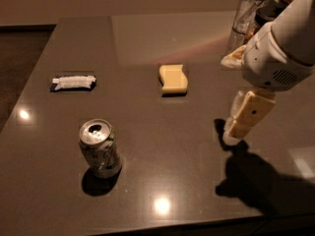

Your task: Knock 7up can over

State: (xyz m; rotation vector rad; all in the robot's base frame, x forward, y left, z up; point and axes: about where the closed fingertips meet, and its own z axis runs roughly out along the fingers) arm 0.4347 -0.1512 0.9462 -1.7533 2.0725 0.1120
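Observation:
The 7up can stands upright on the dark table, near the front left. It has a shiny silver pull-tab top and pale greenish-white sides. My gripper hangs from the white arm at the right and points down, well above the tabletop. It is well to the right of the can, with bare table between them, and touches nothing.
A yellow sponge lies mid-table behind the gap between can and gripper. A white wrapped snack bar lies at the back left. A clear glass tumbler stands at the back right behind the arm. The table's front edge runs close below the can.

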